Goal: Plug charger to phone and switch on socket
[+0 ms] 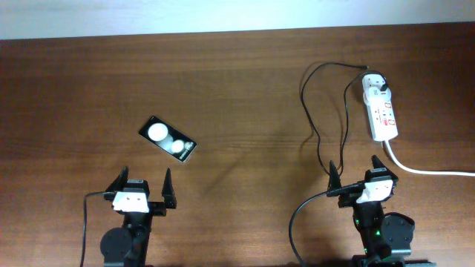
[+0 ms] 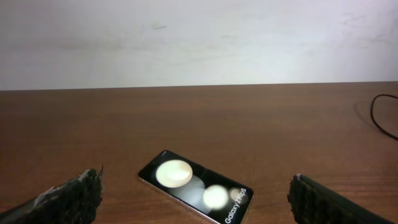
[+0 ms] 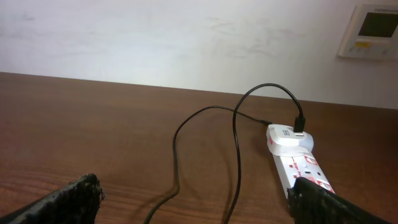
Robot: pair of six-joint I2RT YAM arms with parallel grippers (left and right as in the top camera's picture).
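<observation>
The black phone (image 1: 169, 139) lies flat at the table's left centre, screen up with two round reflections; the left wrist view shows it (image 2: 196, 193) with white lettering. My left gripper (image 1: 142, 186) is open and empty, just in front of the phone. The white socket strip (image 1: 381, 111) lies at the far right with a white adapter (image 1: 375, 87) plugged in. The thin black charger cable (image 1: 315, 119) loops from the adapter down toward my right gripper (image 1: 357, 174), which is open and empty. The right wrist view shows the cable (image 3: 237, 155) and strip (image 3: 298, 165). The cable's free tip lies just left of the adapter.
A thick white mains cord (image 1: 430, 171) runs from the strip off the right edge. A white wall panel (image 3: 370, 31) hangs on the wall behind the table. The wooden table (image 1: 237, 81) ends at a pale wall at the back.
</observation>
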